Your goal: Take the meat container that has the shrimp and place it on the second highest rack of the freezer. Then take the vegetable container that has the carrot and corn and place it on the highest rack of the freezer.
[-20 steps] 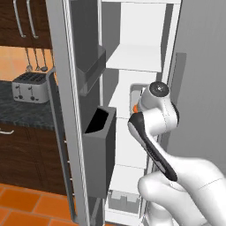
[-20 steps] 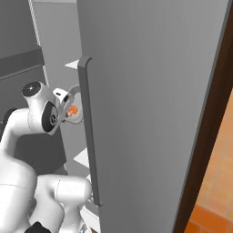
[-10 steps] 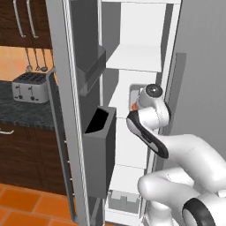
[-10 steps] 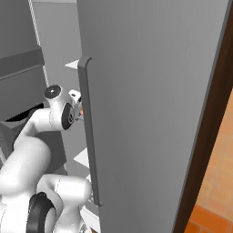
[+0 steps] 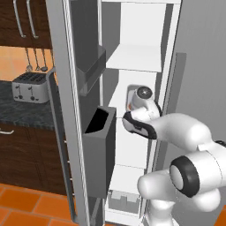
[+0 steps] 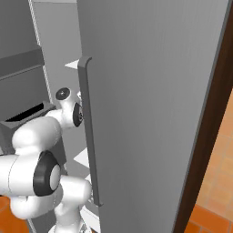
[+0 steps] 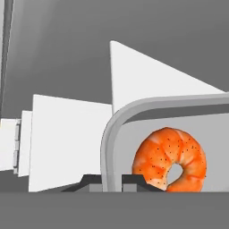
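Shrimp (image 7: pixel 171 159) sits curled in its grey tray (image 7: pixel 134 120), and we have the gripper (image 7: pixel 112 180) clamped on the tray's rim, one tip each side of the wall. The tray is carried inside the freezer (image 5: pixel 132 39), arm reaching in at mid height, below the white shelf (image 5: pixel 132 57) visible in the left base view. Which rack that shelf is, we can't tell for sure.

We judge the step is placing the tray on the 2nd-highest rack: keep it level so the shrimp doesn't roll, bring the base down flat on the shelf, push well in, let go only once it rests.

Interior is white w/ flat shelves. Dark door bins (image 5: pixel 97 145) hang on the open door; bar handle (image 6: pixel 88 136) runs down the closed one. Toaster (image 5: pixel 30 86) on a dark counter beyond, orange tile floor.
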